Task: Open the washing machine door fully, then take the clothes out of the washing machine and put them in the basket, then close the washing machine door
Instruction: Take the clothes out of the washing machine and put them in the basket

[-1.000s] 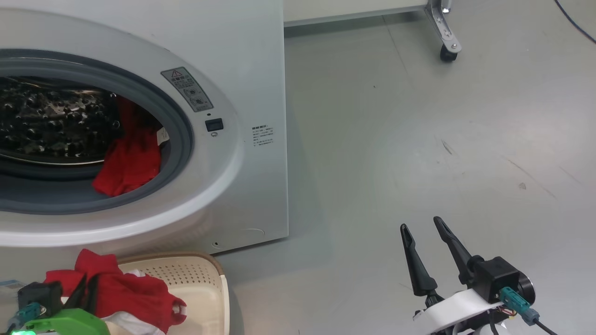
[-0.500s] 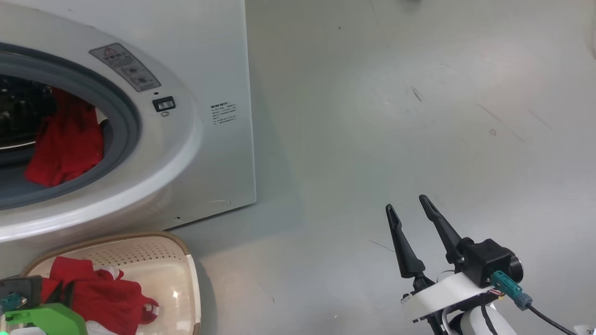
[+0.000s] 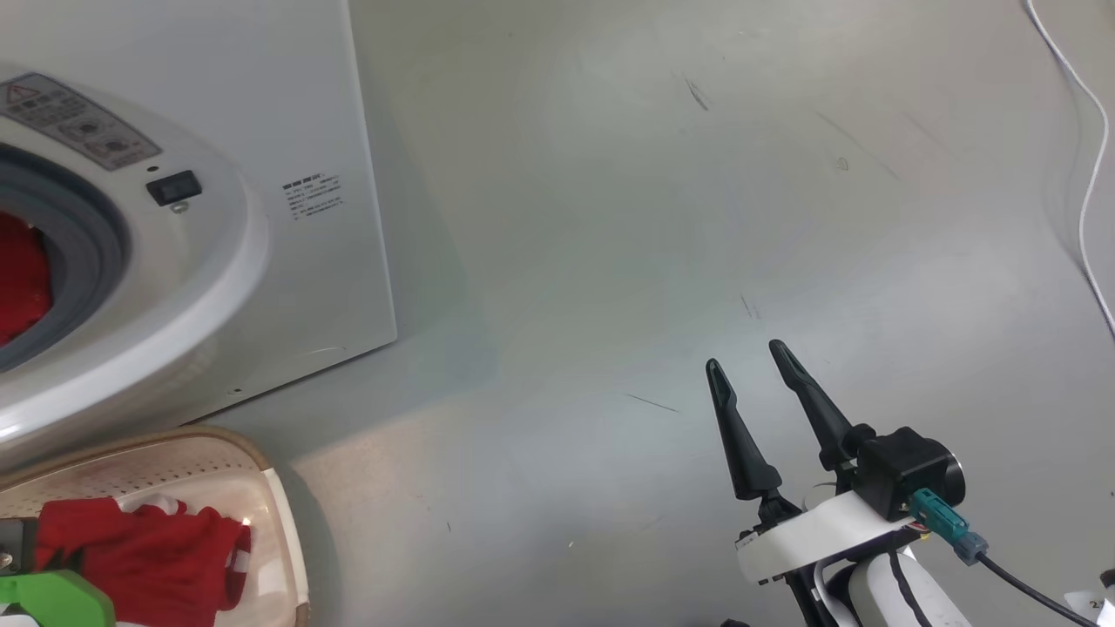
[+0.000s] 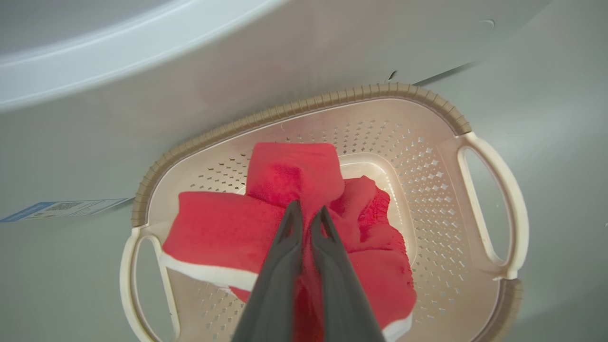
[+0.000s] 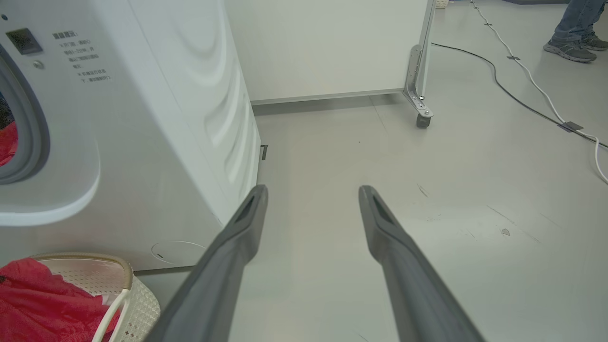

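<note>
The left gripper (image 4: 308,209) hangs over the basket (image 4: 430,190), its two dark fingers pinched nearly together on a fold of the clothes (image 4: 294,171) — bright red fabric with a white edge, the rest heaped inside the basket. The basket, cream with a brown rim and loop handles, stands on the floor (image 3: 610,218) just in front of the washing machine (image 3: 287,104), at the foot of its white front. In the head view the red heap shows at the lower left, inside the basket's corner. More red fabric (image 3: 17,279) lies in the machine's mouth, behind the grey gasket (image 3: 83,252). A blue sticker (image 4: 61,207) sits low on the machine's front, left of the basket in the left wrist view.

The right gripper (image 3: 745,355) is empty and spread wide — fingers well apart, over bare floor to the right of the machine and well clear of the basket. Its wrist view looks past the machine's side to a white panel on a caster (image 5: 422,118), cables (image 5: 536,90) trailing across the floor and a person's shoes (image 5: 570,47) at the top right.
</note>
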